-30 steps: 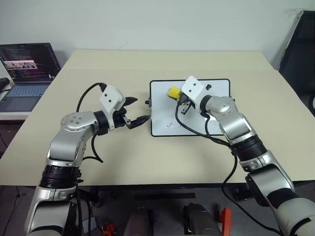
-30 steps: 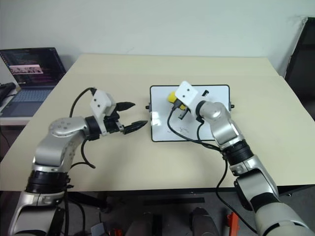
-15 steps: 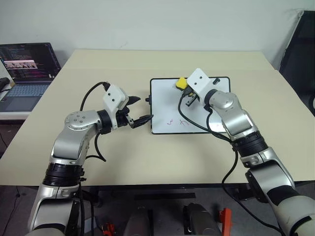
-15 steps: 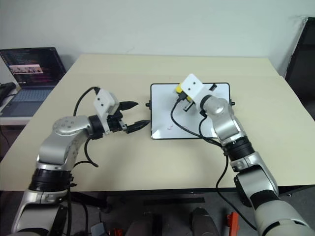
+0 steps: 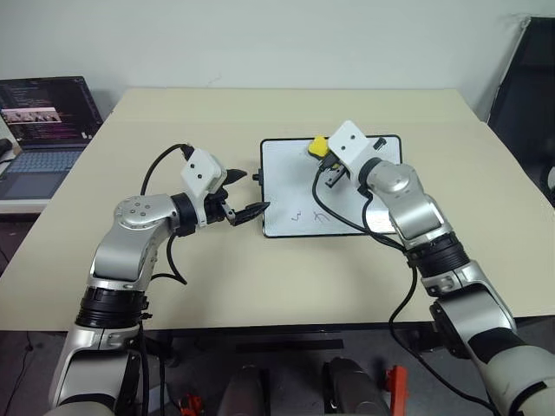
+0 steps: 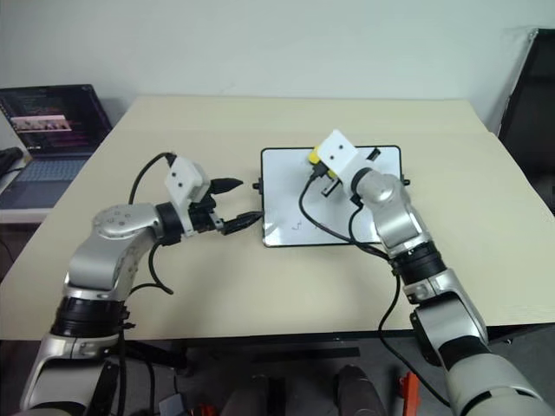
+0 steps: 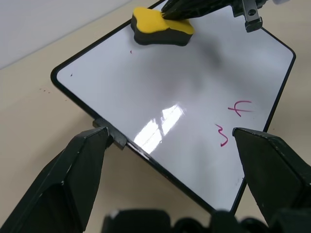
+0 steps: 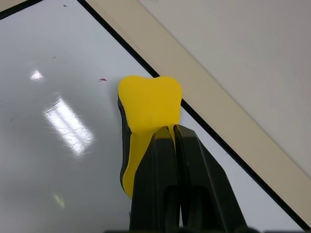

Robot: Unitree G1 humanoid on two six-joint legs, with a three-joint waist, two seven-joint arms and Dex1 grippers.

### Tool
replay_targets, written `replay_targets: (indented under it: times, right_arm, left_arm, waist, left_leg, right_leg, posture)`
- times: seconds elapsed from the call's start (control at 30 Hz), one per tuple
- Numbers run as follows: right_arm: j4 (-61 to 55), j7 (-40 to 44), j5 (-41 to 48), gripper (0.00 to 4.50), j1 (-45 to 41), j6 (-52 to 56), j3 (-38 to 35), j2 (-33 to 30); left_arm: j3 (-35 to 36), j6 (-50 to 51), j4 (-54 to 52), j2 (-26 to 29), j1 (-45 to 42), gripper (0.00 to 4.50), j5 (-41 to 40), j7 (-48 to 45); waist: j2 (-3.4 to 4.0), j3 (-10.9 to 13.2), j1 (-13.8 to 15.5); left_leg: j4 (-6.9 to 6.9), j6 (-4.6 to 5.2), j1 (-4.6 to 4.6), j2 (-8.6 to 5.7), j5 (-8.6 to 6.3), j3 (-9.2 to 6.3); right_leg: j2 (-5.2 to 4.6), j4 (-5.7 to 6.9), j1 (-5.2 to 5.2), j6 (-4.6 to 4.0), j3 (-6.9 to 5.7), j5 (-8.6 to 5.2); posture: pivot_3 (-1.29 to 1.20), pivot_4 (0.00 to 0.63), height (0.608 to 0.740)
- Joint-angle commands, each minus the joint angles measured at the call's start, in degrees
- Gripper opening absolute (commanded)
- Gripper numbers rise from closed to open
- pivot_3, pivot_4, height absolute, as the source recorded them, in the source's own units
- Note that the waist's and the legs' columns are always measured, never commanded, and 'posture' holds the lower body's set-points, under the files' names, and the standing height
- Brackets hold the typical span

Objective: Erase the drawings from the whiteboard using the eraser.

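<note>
Right now, quick notes:
whiteboard [image 5: 295, 186]: stands tilted on the beige tabletop [image 5: 260, 277], about mid-table, black frame, small black knob on its left edge.
eraser [image 5: 318, 146]: yellow block with a dark underside, resting on the board near its far edge, toward the middle of that edge.
right gripper [image 8: 170, 133]: clenched on the eraser; the two black fingers pinch together over its yellow top, arm reaching across the board from the right.
left gripper [image 5: 245, 195]: released, fingers spread wide, nothing between them; it hovers just beside the board's left edge, pointing at it, one fingertip close to the near left part of the frame. Contact cannot be told.
drawings [image 7: 233, 121]: two small reddish squiggles on the board's near part, toward its left half, well apart from the eraser; a tiny red speck also sits just beside the eraser.
board surface: glossy, with a pale patch of reflected light near the left edge.
laptop [image 5: 43, 130]: open, screen lit, on a separate surface off the tabletop's far left corner.
</note>
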Motion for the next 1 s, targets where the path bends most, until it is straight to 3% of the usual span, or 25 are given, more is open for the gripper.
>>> replay_targets:
  times: [0.03, 0.5, 0.77, 1.0]
  right_arm:
    - [1.1, 0.2, -0.7, 0.01, -0.1, 1.2, 1.3, 2.6]
    - [0.3, 3.3, -2.5, 0.01, 0.7, 0.7, 4.8, 8.3]
    - [-2.5, 7.4, -3.5, 0.01, 3.9, 1.0, 6.9, 5.7]
    - [-3.0, 7.9, -4.3, 0.01, 5.1, 1.2, 6.4, 3.7]
  left_arm:
    - [0.0, -0.7, -0.8, 0.1, -0.9, 4.50, 0.1, 0.3]
    - [0.5, -0.3, -1.9, 0.2, 0.0, 4.50, 0.0, 0.6]
    - [0.9, 0.3, -2.4, 1.4, 0.8, 4.50, -0.2, 0.3]
    - [1.2, -0.4, -1.0, 7.5, 3.2, 4.50, -0.3, -5.0]
  waist:
    - [0.00, 0.0, -0.4]
    - [0.00, 0.0, -1.4]
    - [0.00, 0.0, -1.2]
    - [0.00, 0.0, -1.1]
  left_leg:
    - [0.00, 0.00, 0.00, 0.07, 0.00, 0.02]
    - [-0.11, -0.01, 0.09, 0.52, 0.00, 0.03]
    - [-0.18, -0.01, 0.08, 0.52, 0.00, 0.02]
    - [-0.27, -0.01, 0.09, 0.52, -0.01, 0.01]
  right_leg:
    - [0.06, 0.00, -0.01, 0.00, 0.01, 0.00]
    - [0.53, 0.00, -0.09, -0.15, 0.01, 0.01]
    - [0.53, -0.05, -0.10, -0.16, 0.00, -0.01]
    - [0.53, -0.07, -0.12, -0.23, -0.02, -0.05]
  posture:
    - [0.00, 0.150, 0.740]
    - [0.00, 0.150, 0.740]
    - [0.00, 0.150, 0.740]
    - [0.00, 0.150, 0.740]
